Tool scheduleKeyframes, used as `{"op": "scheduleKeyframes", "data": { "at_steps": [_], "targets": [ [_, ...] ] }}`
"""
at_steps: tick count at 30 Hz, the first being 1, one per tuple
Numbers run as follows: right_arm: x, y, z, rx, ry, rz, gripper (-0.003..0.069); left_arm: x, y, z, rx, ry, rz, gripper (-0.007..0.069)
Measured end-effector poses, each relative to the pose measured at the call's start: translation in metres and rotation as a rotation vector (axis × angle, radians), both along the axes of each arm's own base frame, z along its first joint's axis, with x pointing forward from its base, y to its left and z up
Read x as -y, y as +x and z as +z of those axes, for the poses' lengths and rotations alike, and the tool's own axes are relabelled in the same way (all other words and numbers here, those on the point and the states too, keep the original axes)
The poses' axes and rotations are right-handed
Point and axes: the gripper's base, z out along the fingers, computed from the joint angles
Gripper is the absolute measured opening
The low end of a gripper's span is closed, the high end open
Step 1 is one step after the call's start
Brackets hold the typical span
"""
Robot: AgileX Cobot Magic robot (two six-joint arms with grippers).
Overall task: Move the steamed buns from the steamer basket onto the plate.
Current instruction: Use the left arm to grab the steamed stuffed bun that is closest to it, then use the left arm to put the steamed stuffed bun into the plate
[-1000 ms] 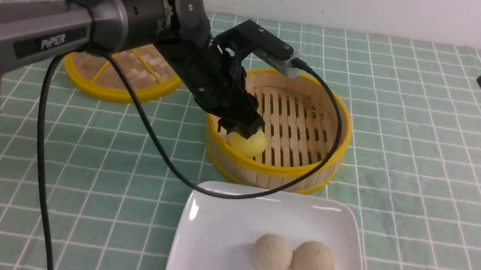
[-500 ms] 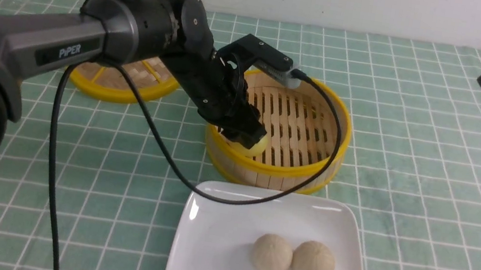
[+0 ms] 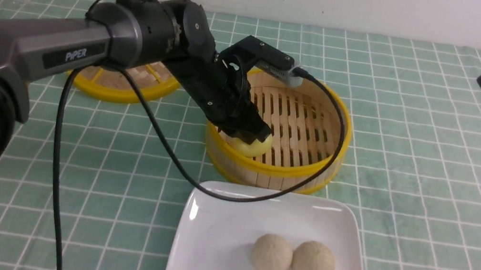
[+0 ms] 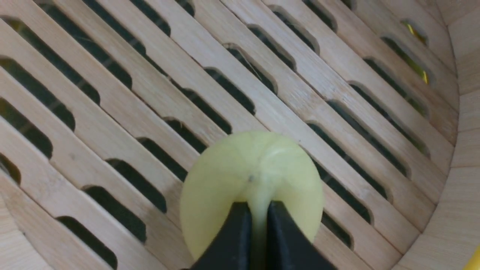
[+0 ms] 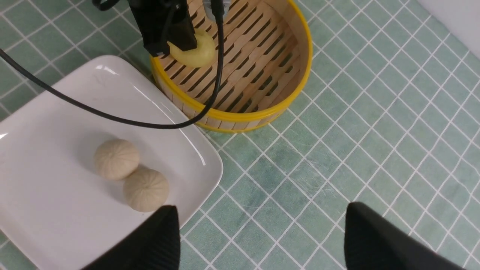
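Worryingly, the left pincer (image 4: 257, 207) pinches only a thin fold of the soft pale-yellow round bun (image 4: 251, 168), which may slip free on lifting.

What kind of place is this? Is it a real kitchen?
Probably a robot practice table, not a real kitchen. A robot arm reaches over a green checked tablecloth with a steamer basket and a white plate, by a bare wall.

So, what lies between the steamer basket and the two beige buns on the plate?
Only bare plate, with a black cable passing over its far edge. The front view shows this, and the right wrist view agrees.
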Motion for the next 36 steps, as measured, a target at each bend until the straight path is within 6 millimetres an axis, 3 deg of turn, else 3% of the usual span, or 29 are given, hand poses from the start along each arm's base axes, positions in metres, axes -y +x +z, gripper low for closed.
{"op": "scheduleKeyframes", "data": {
  "at_steps": [4, 9, 13, 18, 22, 26, 31, 36],
  "targets": [
    [0.000, 0.000, 0.000, 0.000, 0.001, 0.000, 0.0568, -0.002, -0.006, 0.023, 0.030, -0.016, -0.008, 0.0022],
    [0.000, 0.000, 0.000, -0.001, 0.002, 0.001, 0.0568, -0.011, -0.025, 0.081, 0.119, -0.051, -0.027, 0.0022],
    [0.000, 0.000, 0.000, -0.002, 0.003, 0.002, 0.0568, -0.024, -0.054, 0.140, 0.198, -0.090, -0.019, 0.0022],
    [0.000, 0.000, 0.000, -0.002, 0.003, 0.002, 0.0568, -0.043, -0.090, 0.184, 0.200, -0.090, 0.011, 0.0022],
    [0.000, 0.000, 0.000, -0.002, 0.003, 0.002, 0.0568, -0.052, -0.108, 0.195, 0.137, -0.072, 0.038, 0.0022],
    [0.000, 0.000, 0.000, -0.002, 0.003, 0.002, 0.0568, -0.058, -0.126, 0.191, -0.024, -0.002, 0.017, 0.0022],
    [0.000, 0.000, 0.000, -0.002, 0.003, 0.002, 0.0568, -0.058, -0.128, 0.187, -0.063, -0.009, 0.027, 0.0022],
    [0.000, 0.000, 0.000, -0.002, 0.003, 0.002, 0.0568, -0.051, -0.133, 0.171, -0.161, -0.068, 0.000, 0.0022]
  ]
}}
